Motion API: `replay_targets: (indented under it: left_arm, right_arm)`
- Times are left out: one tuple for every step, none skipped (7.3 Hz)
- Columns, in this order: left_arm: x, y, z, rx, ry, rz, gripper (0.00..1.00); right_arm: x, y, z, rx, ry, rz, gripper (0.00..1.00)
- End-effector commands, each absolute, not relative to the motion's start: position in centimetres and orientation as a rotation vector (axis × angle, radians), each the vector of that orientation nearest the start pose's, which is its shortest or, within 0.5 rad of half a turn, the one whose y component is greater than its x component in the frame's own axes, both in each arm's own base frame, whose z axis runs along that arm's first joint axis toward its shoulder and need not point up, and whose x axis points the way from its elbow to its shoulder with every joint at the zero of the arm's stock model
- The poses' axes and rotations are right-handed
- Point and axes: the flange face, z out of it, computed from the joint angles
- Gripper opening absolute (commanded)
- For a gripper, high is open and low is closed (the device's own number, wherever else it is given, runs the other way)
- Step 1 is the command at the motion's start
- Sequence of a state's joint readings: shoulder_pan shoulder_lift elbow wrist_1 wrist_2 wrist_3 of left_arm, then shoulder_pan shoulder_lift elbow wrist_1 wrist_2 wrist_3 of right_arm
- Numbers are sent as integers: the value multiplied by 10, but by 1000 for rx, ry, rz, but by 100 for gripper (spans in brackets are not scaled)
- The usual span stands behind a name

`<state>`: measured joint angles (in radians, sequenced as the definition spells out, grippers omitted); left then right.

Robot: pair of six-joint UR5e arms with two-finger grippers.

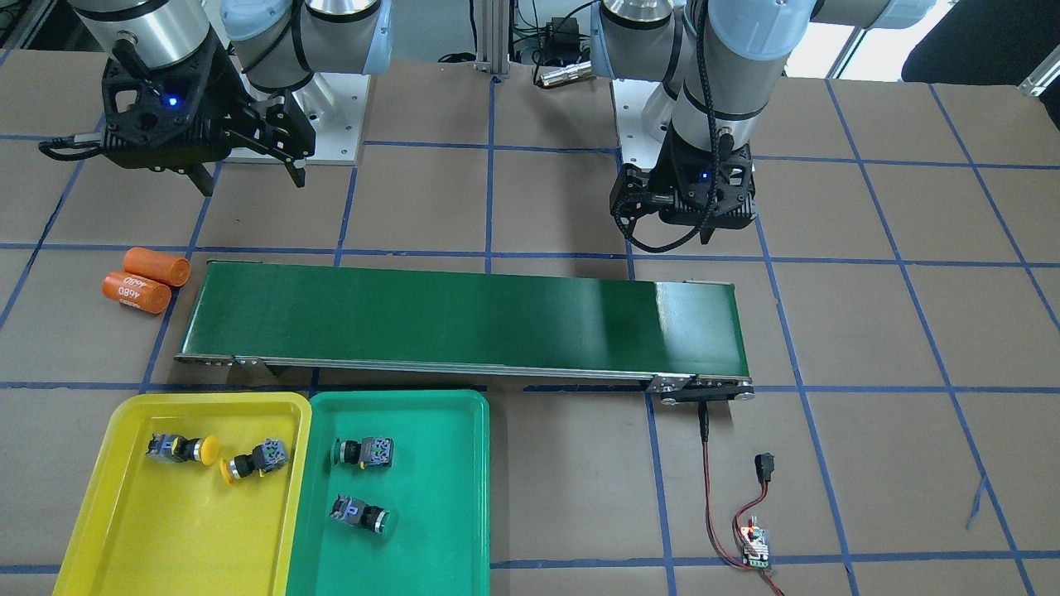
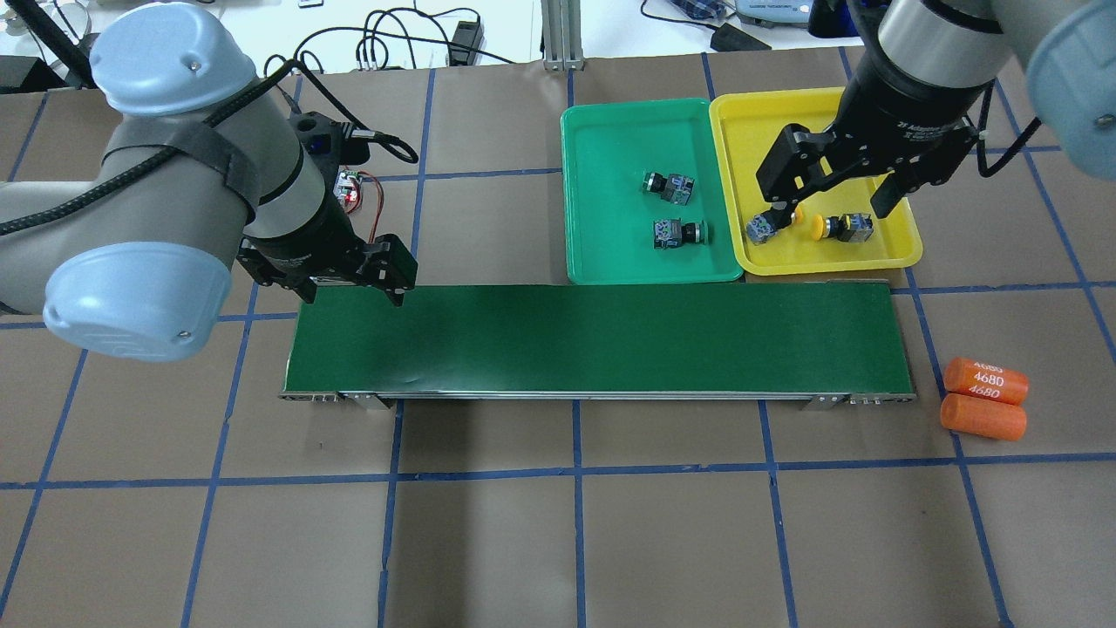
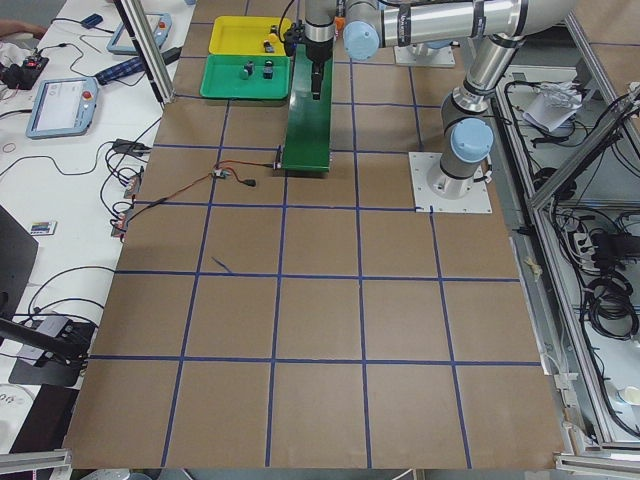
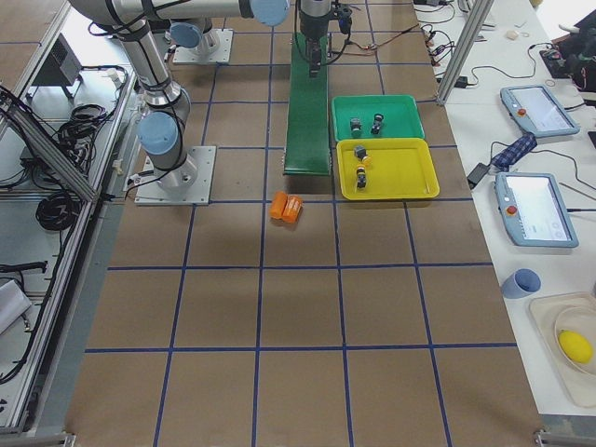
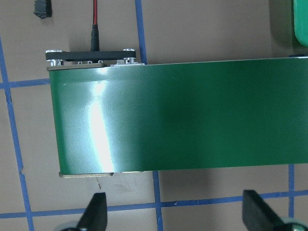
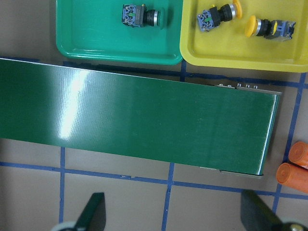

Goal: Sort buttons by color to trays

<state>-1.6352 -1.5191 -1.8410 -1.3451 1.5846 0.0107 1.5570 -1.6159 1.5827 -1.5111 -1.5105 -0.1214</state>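
Note:
The yellow tray (image 1: 166, 530) holds two yellow-capped buttons (image 1: 182, 448) (image 1: 252, 459), both lying on their sides. The green tray (image 1: 431, 497) beside it holds two green-capped buttons (image 1: 364, 452) (image 1: 360, 513). My right gripper (image 2: 833, 196) hovers open and empty high up near the belt. My left gripper (image 2: 349, 292) is open and empty at the far end of the belt. The right wrist view shows a green button (image 6: 142, 16) and two yellow buttons (image 6: 219, 14).
A long dark green conveyor belt (image 1: 464, 314) lies between the robot and the trays, with nothing on it. Two orange cylinders (image 1: 145, 281) lie by the belt's end on my right side. A small controller board with red wires (image 1: 758, 546) lies near the other end.

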Motion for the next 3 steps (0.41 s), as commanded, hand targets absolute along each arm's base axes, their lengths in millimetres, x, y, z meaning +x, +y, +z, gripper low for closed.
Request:
replay_targets:
  left_arm:
    - [-161, -453, 401, 117, 3126, -5, 100]
    - [-161, -453, 402, 117, 3126, -10, 100]
    - [-161, -454, 401, 117, 3126, -5, 100]
  right_arm:
    - [134, -473, 495, -185, 3072, 40, 100]
    - [134, -473, 493, -187, 3072, 49, 100]
    - [134, -472, 494, -189, 3071, 49, 100]
